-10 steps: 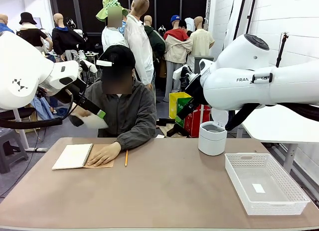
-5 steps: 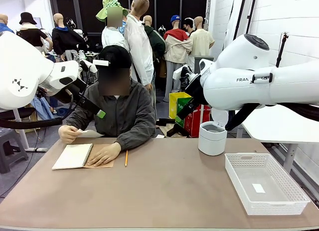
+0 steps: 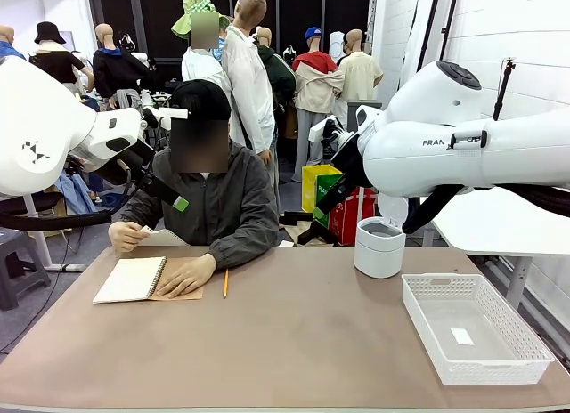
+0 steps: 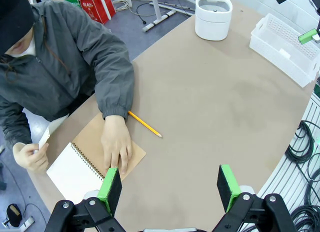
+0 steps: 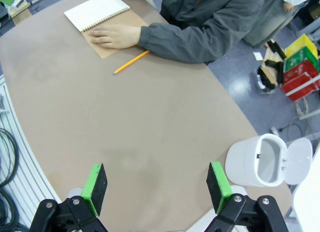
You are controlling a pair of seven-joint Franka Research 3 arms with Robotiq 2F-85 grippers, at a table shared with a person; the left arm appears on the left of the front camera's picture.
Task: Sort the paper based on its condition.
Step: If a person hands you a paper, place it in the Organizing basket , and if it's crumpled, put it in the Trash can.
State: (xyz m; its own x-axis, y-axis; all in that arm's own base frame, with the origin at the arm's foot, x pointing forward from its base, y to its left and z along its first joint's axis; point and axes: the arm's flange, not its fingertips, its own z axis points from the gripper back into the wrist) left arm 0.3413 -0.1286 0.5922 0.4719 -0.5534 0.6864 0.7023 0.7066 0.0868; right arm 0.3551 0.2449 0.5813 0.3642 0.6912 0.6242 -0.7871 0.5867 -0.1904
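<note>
A robotics lab: white robot arms (image 3: 463, 150) flank a worktable (image 3: 294, 342), cables (image 4: 301, 137) alongside.

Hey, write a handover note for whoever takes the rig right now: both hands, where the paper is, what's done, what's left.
Left hand: open, empty, above the table near the notebook.
Right hand: open, empty, above the table near the bin.
Paper: one sheet in the person's hand at the far edge; their other hand rests on the notebook.
Done: nothing sorted that I can see; the basket holds just a tiny slip.
Left: probably take the sheet, judge its condition, place it in the basket or bin.
</note>
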